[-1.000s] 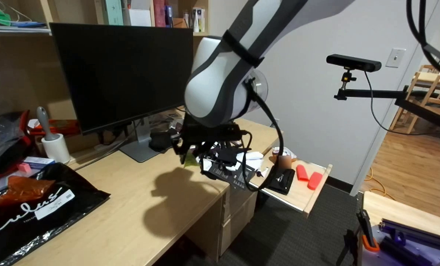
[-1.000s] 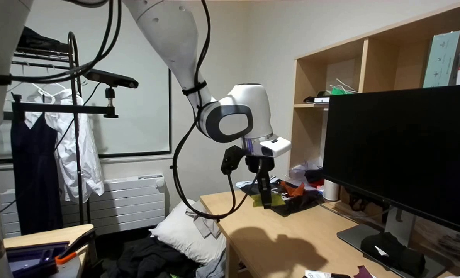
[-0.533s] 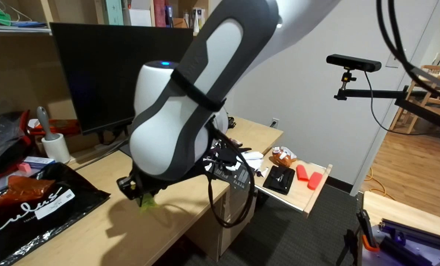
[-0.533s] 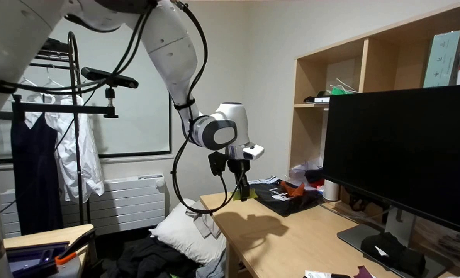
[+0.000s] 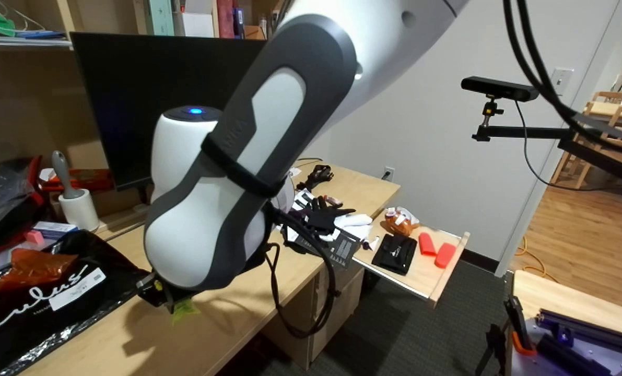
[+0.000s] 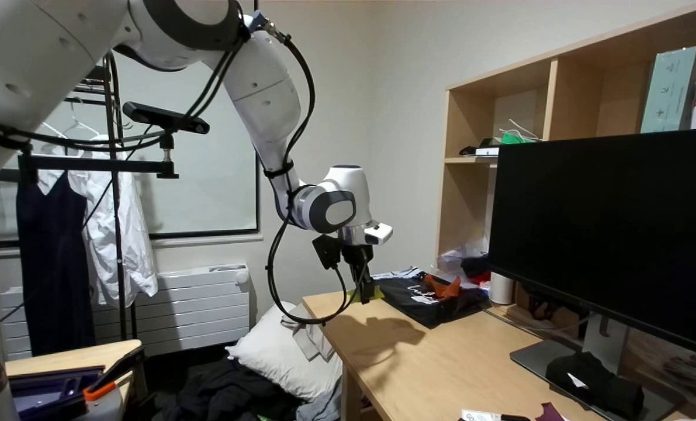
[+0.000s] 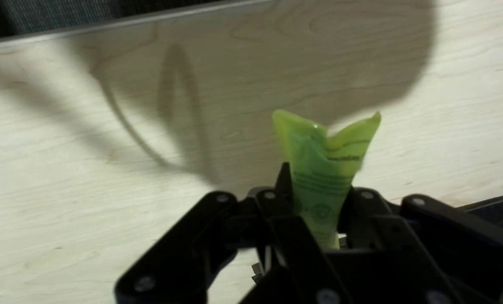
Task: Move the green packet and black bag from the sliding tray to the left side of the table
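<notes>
My gripper (image 7: 317, 190) is shut on the green packet (image 7: 325, 162), which sticks up from between the fingers in the wrist view. In both exterior views the green packet (image 5: 184, 309) (image 6: 377, 292) hangs from the gripper (image 5: 168, 303) (image 6: 366, 292) above the table (image 5: 284, 274) (image 6: 459, 362), near the large flat black bag. The black bag (image 5: 396, 255) lies on the sliding tray (image 5: 420, 278), far from the gripper. In an exterior view the arm hides part of the gripper.
The large flat black bag with white writing (image 5: 81, 292) lies at the table's end. A monitor (image 6: 605, 234) stands at the back. Black gadgets and papers (image 5: 324, 222) lie near the tray. Red items (image 5: 445, 256) and an orange-brown item (image 5: 400, 221) lie on the tray.
The gripper has carried the green packet along the table, away from the gadgets and tray toward the large flat black bag. The black bag on the tray has not moved.
</notes>
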{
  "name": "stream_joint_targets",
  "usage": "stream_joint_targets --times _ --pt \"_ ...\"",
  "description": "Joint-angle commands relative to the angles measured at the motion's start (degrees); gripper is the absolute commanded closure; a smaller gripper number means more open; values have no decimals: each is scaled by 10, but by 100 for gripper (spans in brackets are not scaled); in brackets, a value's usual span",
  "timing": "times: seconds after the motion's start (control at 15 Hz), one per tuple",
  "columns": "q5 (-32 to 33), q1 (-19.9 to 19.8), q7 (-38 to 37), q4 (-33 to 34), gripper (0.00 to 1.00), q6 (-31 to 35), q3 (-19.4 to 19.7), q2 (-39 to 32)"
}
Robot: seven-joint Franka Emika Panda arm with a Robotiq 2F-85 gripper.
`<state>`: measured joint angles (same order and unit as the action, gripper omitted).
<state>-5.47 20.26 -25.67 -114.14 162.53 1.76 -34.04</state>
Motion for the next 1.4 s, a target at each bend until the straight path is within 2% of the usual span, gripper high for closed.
stream_joint_targets --times 0.0,0.2,0.47,0.93,1.33 --pt "3 -12 20 -5 89 14 -11 -7" --pt "3 -14 49 7 89 17 -37 -33" --pt "9 14 49 32 89 19 -44 -65" --pt "34 64 39 61 89 10 -10 -102" --pt "38 95 27 99 89 31 5 -146"
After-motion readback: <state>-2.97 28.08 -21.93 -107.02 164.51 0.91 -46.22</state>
